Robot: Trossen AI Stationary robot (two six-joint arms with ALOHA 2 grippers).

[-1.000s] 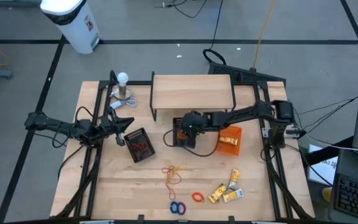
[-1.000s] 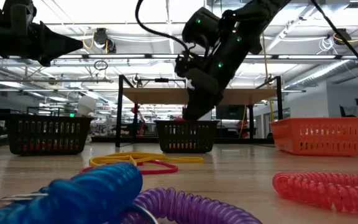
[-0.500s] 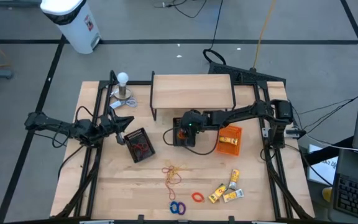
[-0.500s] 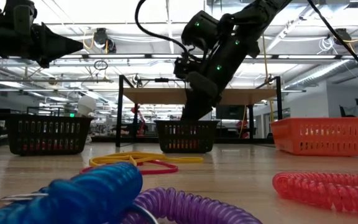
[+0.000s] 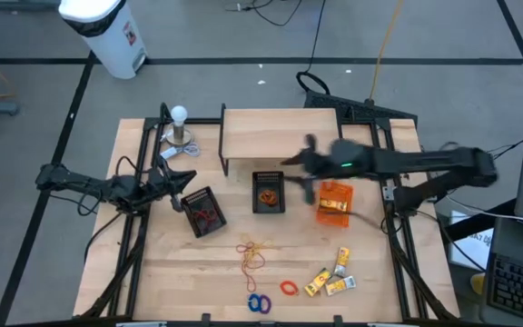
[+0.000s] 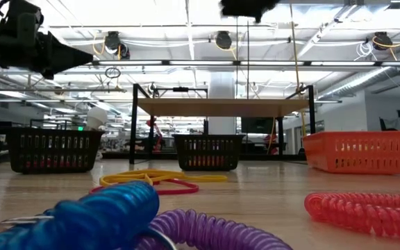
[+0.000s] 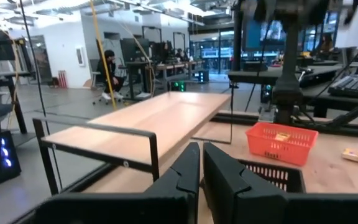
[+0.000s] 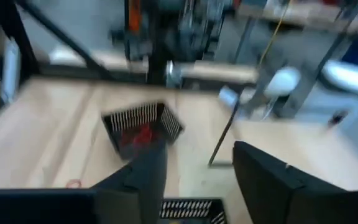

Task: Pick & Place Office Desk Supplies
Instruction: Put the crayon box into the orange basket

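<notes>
High view: right gripper [image 5: 302,163], jaws spread, apparently empty, beside centre mesh bin [image 5: 268,193]; it is lifting away from that bin, back toward the right.

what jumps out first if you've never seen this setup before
The right arm's open pincer, blurred above the table between the raised wooden shelf and the orange bin. Next, the colourful supplies near the front edge: tangled rubber bands, blue rings and yellow packets. The left pincer waits shut beside a black mesh bin.

Wooden table [image 5: 152,272] with bins [image 5: 269,193], bands [image 5: 253,253]
</notes>
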